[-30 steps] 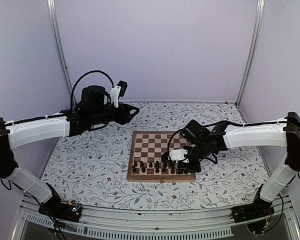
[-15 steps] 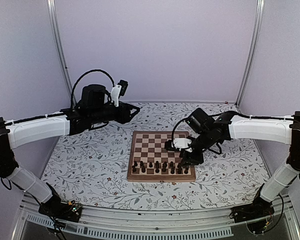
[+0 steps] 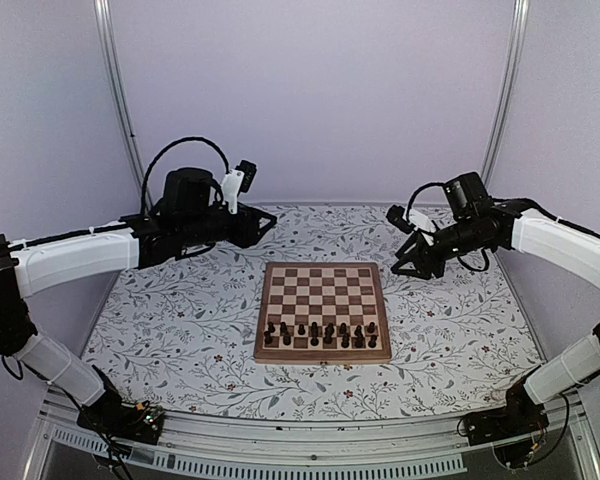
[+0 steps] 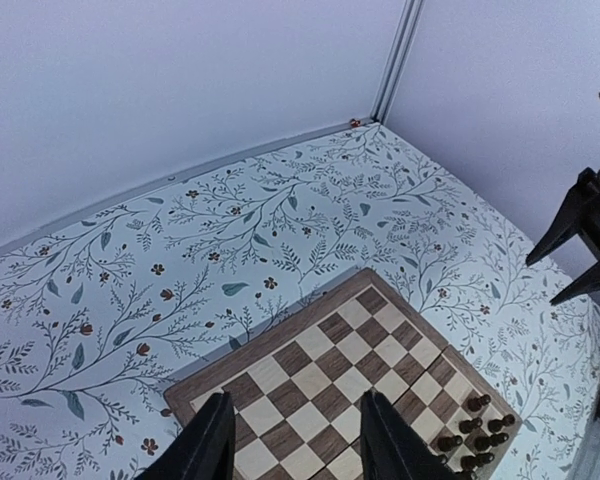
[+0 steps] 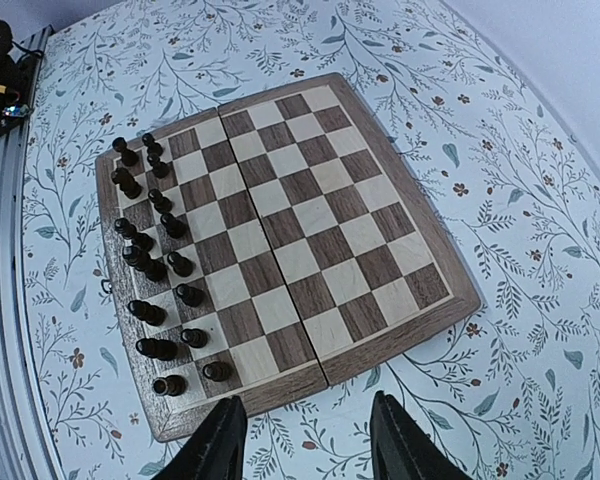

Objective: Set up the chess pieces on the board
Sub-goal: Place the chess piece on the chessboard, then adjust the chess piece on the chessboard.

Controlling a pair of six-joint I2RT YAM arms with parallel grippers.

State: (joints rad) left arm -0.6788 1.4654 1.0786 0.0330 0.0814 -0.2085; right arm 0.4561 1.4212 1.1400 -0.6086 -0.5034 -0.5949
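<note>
The board (image 3: 323, 290) lies in the middle of the table. The chess pieces (image 3: 320, 334), small and dark, stand in two rows along its near edge. They line the left side (image 5: 152, 262) of the board (image 5: 315, 215) in the right wrist view. My right gripper (image 3: 405, 262) hangs open and empty above the table, off the board's far right corner. Its fingers (image 5: 218, 442) frame bare cloth just past the board's edge. My left gripper (image 3: 265, 222) hovers open and empty beyond the far left corner. Its fingers (image 4: 212, 445) straddle empty squares of the board (image 4: 325, 365).
A floral cloth (image 3: 170, 320) covers the table around the board. Lilac walls with metal posts (image 3: 120, 110) close in the back and sides. A metal rail (image 3: 280, 448) runs along the near edge, where the arm bases are bolted.
My right gripper has opened, lifted away from the pieces at the board's near right corner, and swung back to the far right. The left arm has not moved.
</note>
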